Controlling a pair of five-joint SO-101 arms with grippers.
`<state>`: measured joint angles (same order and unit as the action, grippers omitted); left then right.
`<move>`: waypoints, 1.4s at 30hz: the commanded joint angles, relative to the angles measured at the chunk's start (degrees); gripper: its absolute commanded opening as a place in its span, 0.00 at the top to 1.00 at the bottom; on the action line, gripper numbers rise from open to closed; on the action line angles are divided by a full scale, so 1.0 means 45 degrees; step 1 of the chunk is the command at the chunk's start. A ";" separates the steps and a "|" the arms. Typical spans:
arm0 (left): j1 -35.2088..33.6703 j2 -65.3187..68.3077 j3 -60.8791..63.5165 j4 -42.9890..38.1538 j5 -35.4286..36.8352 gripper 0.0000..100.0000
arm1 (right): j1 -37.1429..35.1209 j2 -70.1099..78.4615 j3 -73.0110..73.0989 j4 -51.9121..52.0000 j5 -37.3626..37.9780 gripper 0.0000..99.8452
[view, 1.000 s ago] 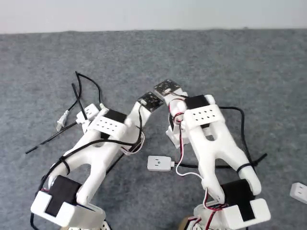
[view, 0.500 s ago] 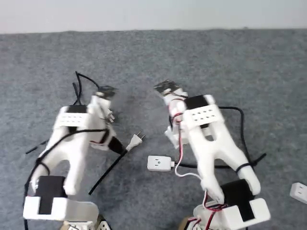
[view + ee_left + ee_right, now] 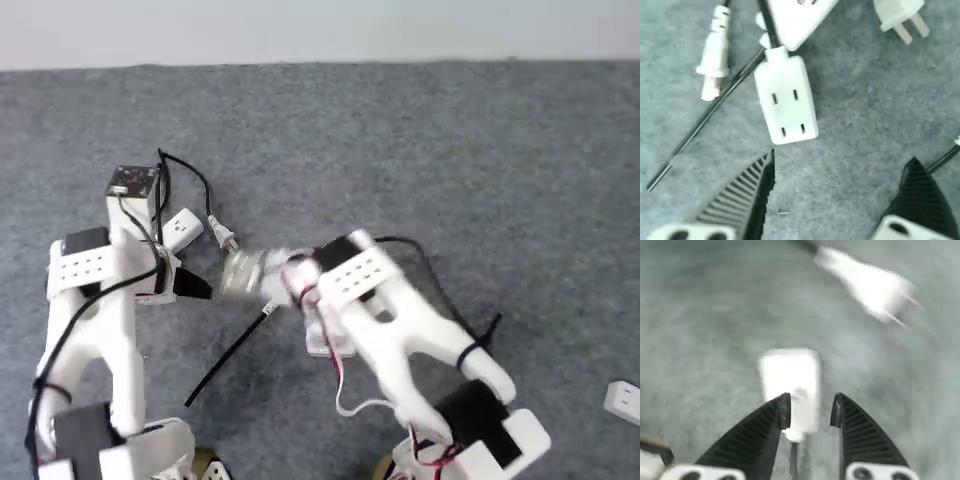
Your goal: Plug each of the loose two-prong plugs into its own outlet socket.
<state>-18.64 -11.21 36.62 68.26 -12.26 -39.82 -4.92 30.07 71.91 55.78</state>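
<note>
White double socket [image 3: 786, 102] lies on grey carpet [image 3: 450, 150] just ahead of the left gripper [image 3: 842, 156], whose jaws are spread wide and hold nothing. One loose plug [image 3: 714, 50] lies just beside it. The right gripper [image 3: 811, 397] hovers over a small socket block [image 3: 790, 372], jaws slightly apart. The next grip should probably take a plug by its body, prongs facing the slots

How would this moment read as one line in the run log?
left gripper: open, by outlet block | right gripper: open, at small white outlet | loose plug: lying unplugged
</note>
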 commanded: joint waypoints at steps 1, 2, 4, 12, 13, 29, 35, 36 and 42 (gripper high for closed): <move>-0.0039 -0.1719 0.0244 0.0098 0.0156 0.63 | -0.0537 -0.0596 -0.0078 0.0068 0.3009 0.85; -0.0039 -0.1954 0.0342 0.0098 0.0156 0.63 | -0.0537 -0.0596 -0.0176 0.0225 0.3849 0.85; -0.0078 -0.2383 0.0537 0.0098 0.0156 0.63 | -0.0537 -0.0596 -0.0449 0.0947 0.5665 0.85; -0.0156 -0.3770 0.1065 0.0156 -0.0391 0.63 | -0.0537 -0.0596 -0.1289 0.1905 0.9866 0.85; -0.0332 -0.3888 0.1084 0.0176 -0.0449 0.63 | -0.0537 -0.0596 -0.1328 0.1612 0.9905 0.85; -0.1348 -0.3907 0.1280 -0.0703 -0.0899 0.63 | -0.0010 0.3565 -0.6095 0.0850 0.9905 0.85; -0.1348 -0.3907 0.1358 -0.0860 -0.0899 0.63 | -0.0029 0.7316 -1.0491 0.2862 0.9905 0.85; -0.1368 -0.3907 0.1358 -0.0879 -0.0899 0.63 | -0.0029 0.7863 -1.1136 0.3233 0.9905 0.85; -0.1368 -0.3907 0.1358 -0.0879 -0.0899 0.63 | -0.0322 1.0247 -1.4808 0.5773 0.9885 0.85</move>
<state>-24.35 -27.21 43.30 65.54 -15.69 -40.70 39.21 -27.60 93.36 99.65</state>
